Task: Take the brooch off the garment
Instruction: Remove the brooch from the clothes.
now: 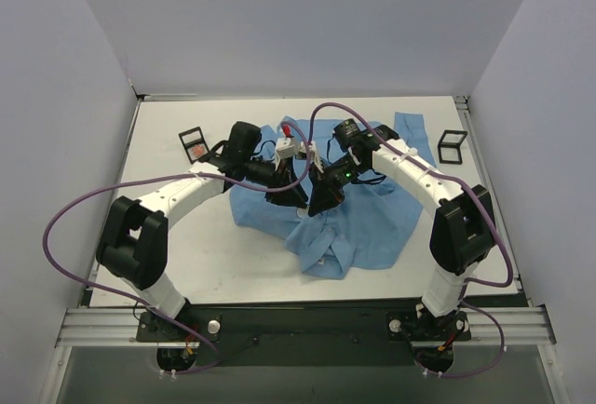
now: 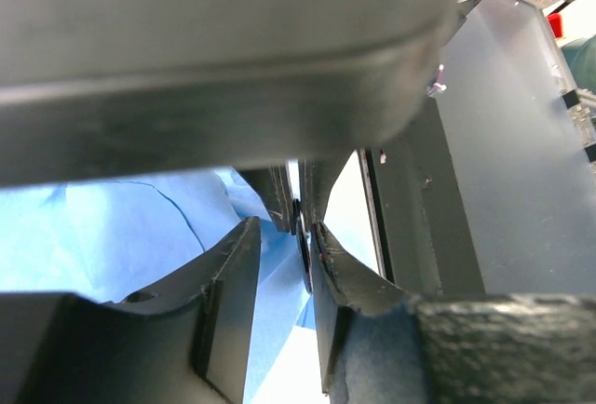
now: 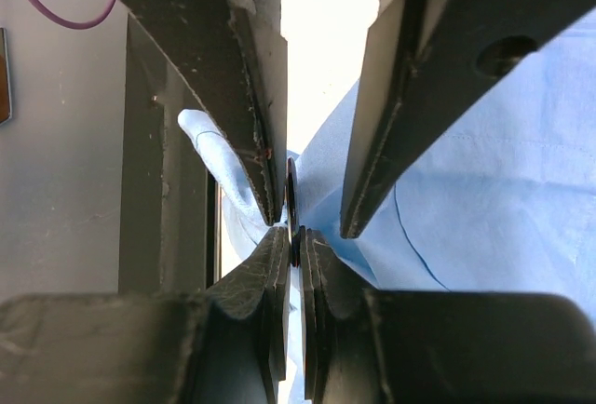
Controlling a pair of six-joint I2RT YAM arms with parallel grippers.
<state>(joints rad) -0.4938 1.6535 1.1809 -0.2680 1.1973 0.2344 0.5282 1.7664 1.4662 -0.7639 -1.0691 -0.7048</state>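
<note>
Garment (image 1: 372, 227), crumpled, covers the centre of the counter (image 1: 186, 264). Both arms meet over its upper middle and hide that spot from above. Brooch (image 3: 291, 199) shows only edge-on, a thin dark sliver at mid-frame in both wrist views. The right jaws pinch it; the left jaws stand spread, with it just beside one finger.

I see overhead view bright, even, sharp, shadows soft. Both wrist views backlit: table (image 3: 321, 32) blown white, close parts dark. Left wrist: housing (image 2: 233, 50) up top badly blurred.
</note>
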